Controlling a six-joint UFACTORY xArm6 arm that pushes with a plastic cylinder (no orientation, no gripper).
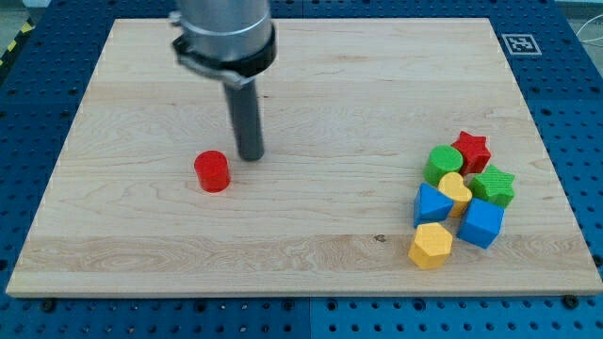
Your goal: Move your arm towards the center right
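Note:
My tip rests on the wooden board left of its centre. A red cylinder stands just to the tip's lower left, a small gap apart. At the view's right a tight cluster holds a red star, a green cylinder, a green star, a yellow heart-like block, a blue triangular block, a blue cube and a yellow hexagon. The tip is far left of this cluster.
The arm's grey housing hangs over the board's top left part. A fiducial marker sits at the board's top right corner. A blue perforated table surrounds the board.

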